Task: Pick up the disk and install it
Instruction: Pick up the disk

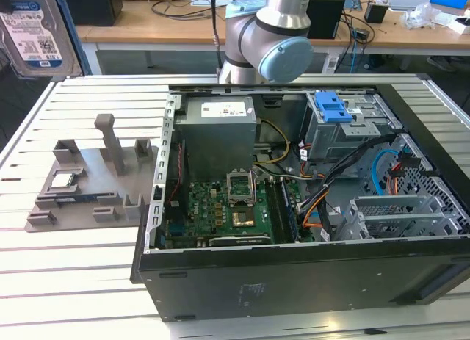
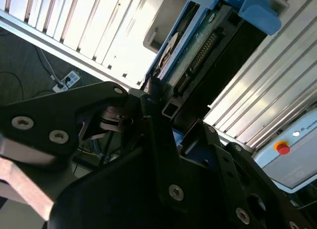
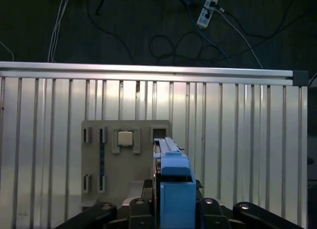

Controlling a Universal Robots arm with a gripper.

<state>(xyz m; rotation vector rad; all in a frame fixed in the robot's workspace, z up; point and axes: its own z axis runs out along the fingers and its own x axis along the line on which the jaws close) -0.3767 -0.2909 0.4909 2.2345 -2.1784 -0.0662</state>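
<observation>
Second wrist view tells me picking is done: my black gripper (image 2: 159, 103) clamps the silver, blue-railed disk (image 2: 198, 46) between its jaws; installing into the open black computer case (image 1: 294, 274) remains.

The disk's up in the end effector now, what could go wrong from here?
One: the end effector seems to clamp the disk near one end, so it may tilt or slip. Two: it hangs over the gray fixture holding a small square chip; a drop could hit them. Three: black cables run beside the drive cage and might snag it.
</observation>
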